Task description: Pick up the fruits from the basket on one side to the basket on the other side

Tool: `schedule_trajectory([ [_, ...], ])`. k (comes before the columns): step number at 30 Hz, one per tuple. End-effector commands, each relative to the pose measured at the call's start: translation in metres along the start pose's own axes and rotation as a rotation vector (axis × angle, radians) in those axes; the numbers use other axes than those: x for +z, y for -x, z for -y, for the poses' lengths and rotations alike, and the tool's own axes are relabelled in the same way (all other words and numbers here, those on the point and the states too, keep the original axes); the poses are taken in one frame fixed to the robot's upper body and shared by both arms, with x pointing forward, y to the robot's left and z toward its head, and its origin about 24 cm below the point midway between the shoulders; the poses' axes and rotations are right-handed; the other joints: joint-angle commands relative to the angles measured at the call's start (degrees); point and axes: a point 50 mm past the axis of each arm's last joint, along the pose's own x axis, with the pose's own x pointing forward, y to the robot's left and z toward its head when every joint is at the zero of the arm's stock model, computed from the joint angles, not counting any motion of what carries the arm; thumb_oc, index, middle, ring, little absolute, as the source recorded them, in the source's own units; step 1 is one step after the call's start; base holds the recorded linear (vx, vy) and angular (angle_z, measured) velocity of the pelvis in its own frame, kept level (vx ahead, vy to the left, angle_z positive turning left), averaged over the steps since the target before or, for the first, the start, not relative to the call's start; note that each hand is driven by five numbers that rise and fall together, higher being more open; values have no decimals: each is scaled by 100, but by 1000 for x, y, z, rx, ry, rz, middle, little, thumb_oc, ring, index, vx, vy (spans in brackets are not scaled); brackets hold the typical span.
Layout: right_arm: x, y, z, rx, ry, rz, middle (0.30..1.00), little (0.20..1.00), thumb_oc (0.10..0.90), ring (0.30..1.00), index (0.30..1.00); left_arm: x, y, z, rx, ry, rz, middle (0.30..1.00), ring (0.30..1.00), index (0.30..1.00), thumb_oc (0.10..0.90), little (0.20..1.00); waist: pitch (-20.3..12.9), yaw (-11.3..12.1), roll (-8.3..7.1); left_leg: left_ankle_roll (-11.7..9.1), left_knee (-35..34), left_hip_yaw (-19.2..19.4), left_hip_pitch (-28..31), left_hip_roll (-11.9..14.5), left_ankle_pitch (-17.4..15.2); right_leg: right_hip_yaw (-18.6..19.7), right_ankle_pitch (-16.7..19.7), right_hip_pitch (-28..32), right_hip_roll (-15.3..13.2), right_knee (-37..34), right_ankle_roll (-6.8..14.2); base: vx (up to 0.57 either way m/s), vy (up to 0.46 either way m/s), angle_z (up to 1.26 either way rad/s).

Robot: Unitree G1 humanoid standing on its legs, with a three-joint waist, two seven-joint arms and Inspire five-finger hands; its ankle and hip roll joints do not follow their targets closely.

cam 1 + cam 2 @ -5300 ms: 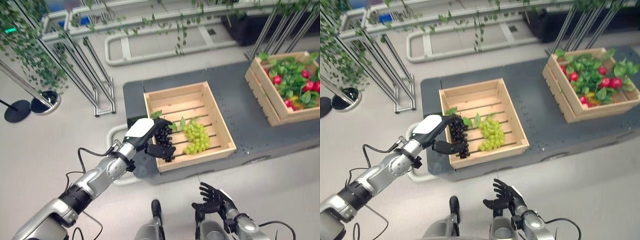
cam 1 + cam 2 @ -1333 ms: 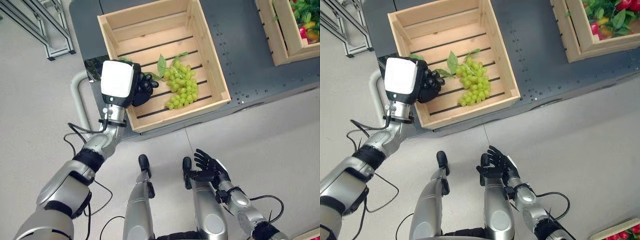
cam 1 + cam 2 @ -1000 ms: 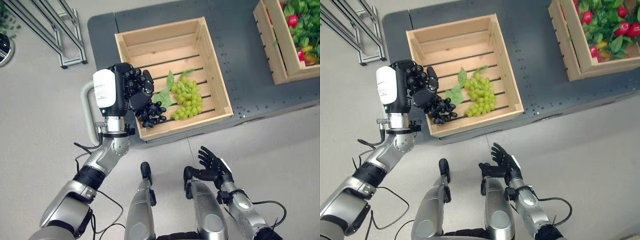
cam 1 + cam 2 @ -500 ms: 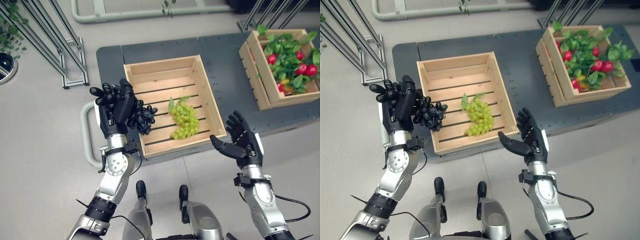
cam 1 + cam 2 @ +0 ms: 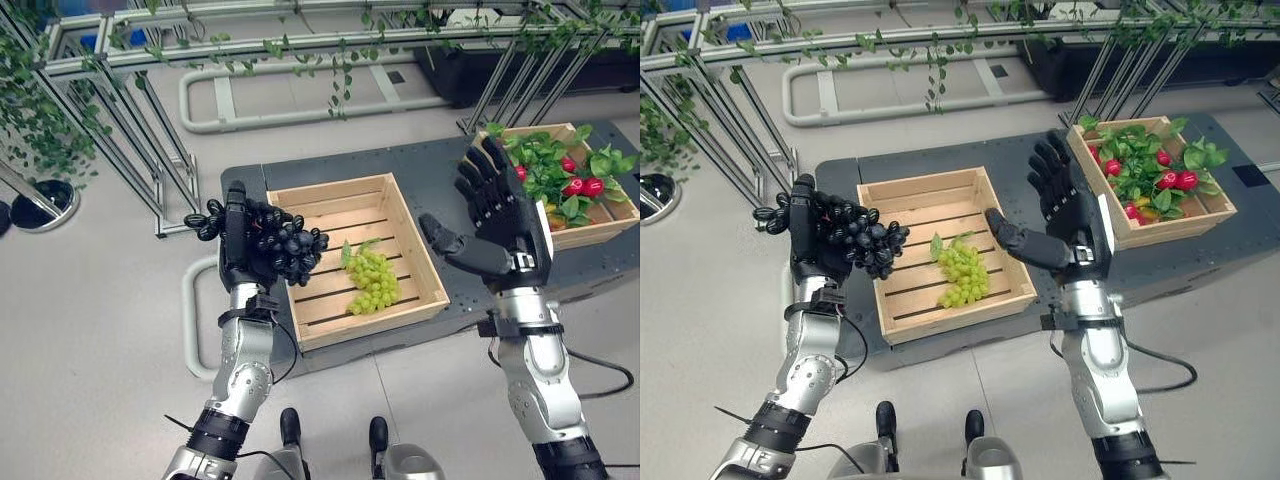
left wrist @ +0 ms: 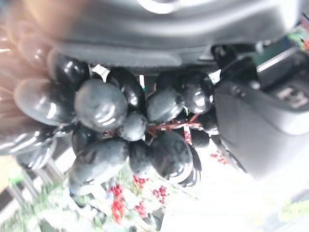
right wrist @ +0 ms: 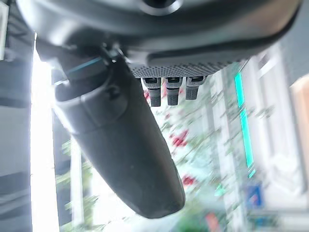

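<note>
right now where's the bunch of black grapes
In the eye views the black grapes are in the left robot hand, raised over the left edge of the near wooden crate, left of the green grapes.

You were driving two silver-grey arms with smooth, rounded metal shells. The left arm (image 5: 241,368) carried a black collar at the wrist and a black band lower down the forearm. The right arm (image 5: 536,378) had the same build, with a dark ring under the wrist and a black sleeve near the elbow. The left hand (image 5: 238,245) was black, its segmented fingers ending in rounded tips. The right hand (image 5: 508,218) was equally dark, with a pale grey plate along its back edge. Seen close in its wrist view, your right hand's thumb (image 7: 120,150) was a smooth charcoal casing, and the palm above it bore a finely dotted strip.
</note>
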Motion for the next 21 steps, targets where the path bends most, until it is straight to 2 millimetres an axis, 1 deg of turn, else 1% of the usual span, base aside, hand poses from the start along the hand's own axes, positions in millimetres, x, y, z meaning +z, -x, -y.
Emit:
schedule_trajectory([
  [1,16,-13,-23,214,-64,70,900,900,800,900,900,6,-10,35,-208,54,54,300,300,300,400,300,-881,205,3,-20,8,-181,326,-36,-785,-59,235,-264,-102,2,0,0,0,0],
  [2,13,-14,-31,279,-89,50,900,900,800,900,900,5,-8,36,-218,53,34,300,300,300,400,300,-941,261,3,-28,8,-188,345,-31,-798,-92,232,-246,-123,2,11,0,0,0],
  [7,2,-19,-41,371,-223,-6,900,900,800,900,900,3,-7,33,-233,66,0,300,300,300,400,300,-1059,365,-5,-44,8,-200,385,-19,-824,-175,218,-198,-171,2,35,12,-8,5],
  [10,-2,-21,-50,414,-241,-27,900,900,800,900,900,1,-7,36,-257,68,-12,300,300,300,400,300,-1120,407,3,-50,8,-202,393,-14,-829,-208,205,-181,-192,2,42,9,-10,4],
  [11,-6,-20,-55,435,-265,-49,900,900,800,900,900,1,-6,38,-277,76,-18,300,300,300,400,300,-1153,431,9,-49,8,-215,406,-14,-833,-217,207,-170,-201,2,42,12,-11,5],
  [13,-10,-19,-59,472,-302,-75,900,900,800,900,900,2,-5,40,-301,74,-16,300,300,300,400,300,-1183,448,18,-49,8,-222,419,-10,-841,-231,201,-156,-213,2,44,17,-9,7],
  [16,-16,-14,-65,521,-350,-114,900,900,800,900,900,5,-3,46,-345,60,-7,300,300,300,400,300,-1237,476,29,-51,8,-244,415,-14,-845,-253,197,-150,-231,2,52,11,-4,3],
  [17,-18,-11,-66,539,-362,-129,900,900,800,900,900,9,-2,48,-371,44,5,300,300,300,400,300,-1267,490,34,-56,8,-255,411,-14,-840,-270,201,-152,-240,2,58,8,-6,4],
  [21,-22,-7,-66,560,-387,-152,900,900,800,900,900,20,-1,54,-419,18,42,300,300,300,400,300,-1320,518,51,-66,8,-273,400,-15,-831,-297,209,-149,-258,2,71,0,0,0],
])
